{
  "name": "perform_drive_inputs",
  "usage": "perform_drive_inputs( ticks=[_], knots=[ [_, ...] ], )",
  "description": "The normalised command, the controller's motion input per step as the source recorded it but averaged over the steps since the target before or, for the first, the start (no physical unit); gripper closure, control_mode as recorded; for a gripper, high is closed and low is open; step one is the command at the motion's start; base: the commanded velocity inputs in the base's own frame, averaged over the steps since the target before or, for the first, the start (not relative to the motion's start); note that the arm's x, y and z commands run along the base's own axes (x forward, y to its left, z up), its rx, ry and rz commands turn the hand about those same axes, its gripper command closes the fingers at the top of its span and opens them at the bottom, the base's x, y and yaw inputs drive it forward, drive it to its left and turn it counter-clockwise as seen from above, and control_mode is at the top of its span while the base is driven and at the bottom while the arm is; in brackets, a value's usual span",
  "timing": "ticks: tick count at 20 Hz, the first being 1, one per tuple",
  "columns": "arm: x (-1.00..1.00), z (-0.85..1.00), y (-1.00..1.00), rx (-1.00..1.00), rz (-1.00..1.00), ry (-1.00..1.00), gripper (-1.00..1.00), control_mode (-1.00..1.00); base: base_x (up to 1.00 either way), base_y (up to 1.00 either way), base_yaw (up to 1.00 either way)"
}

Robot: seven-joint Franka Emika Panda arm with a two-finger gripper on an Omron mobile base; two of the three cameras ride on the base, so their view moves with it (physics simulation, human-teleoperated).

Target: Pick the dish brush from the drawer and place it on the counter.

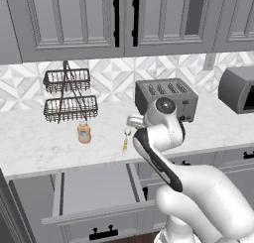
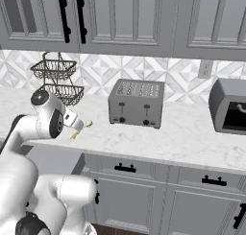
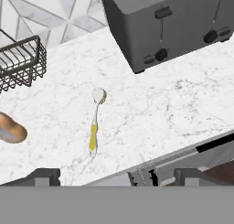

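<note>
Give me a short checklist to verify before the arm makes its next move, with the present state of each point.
1. Brush lies on the counter: ok.
2. Gripper let go, fingers apart, nothing between: ok.
3. Brush clear of the toaster and bottle: ok.
4. Brush away from the counter edge: not ok; the handle tip is near it.
5. Drawer shut: not ok, it stands open.
6. Brush at rest, not rolling: cannot tell.

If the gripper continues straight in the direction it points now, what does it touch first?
Most likely the counter, near the dish brush that lies flat on it. The gripper is open and holds nothing. Further along stands the toaster. Depth is unclear, so this is a cautious estimate.
</note>
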Motion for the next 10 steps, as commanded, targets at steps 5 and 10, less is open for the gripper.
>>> perform_drive_inputs(
  ticks=[5,10],
  knots=[
    [-0.45,0.50,-0.33,0.03,0.01,-0.17,-1.00,-1.00,0.00,0.00,0.00],
    [-0.12,0.00,-0.44,0.13,0.01,-0.03,-1.00,-1.00,0.00,0.00,0.00]
  ],
)
